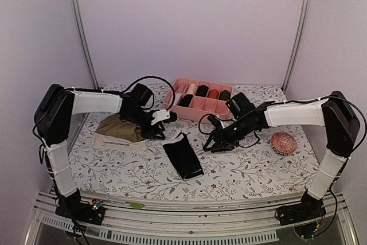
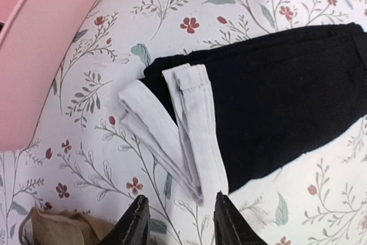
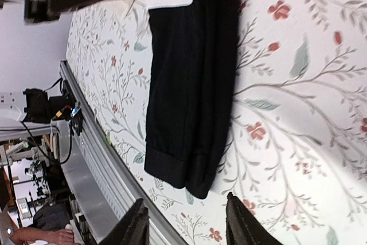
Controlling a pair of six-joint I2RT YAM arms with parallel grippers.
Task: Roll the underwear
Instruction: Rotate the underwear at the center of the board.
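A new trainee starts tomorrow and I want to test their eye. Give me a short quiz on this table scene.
1. True or false: the black underwear is already rolled up.
2. The pink box stands at the table's: A) far edge, B) near edge, C) left corner.
3. Fill in: the left claw and right claw both hold ____.
Key: 1 false, it lies flat in a folded strip; 2 A; 3 nothing.
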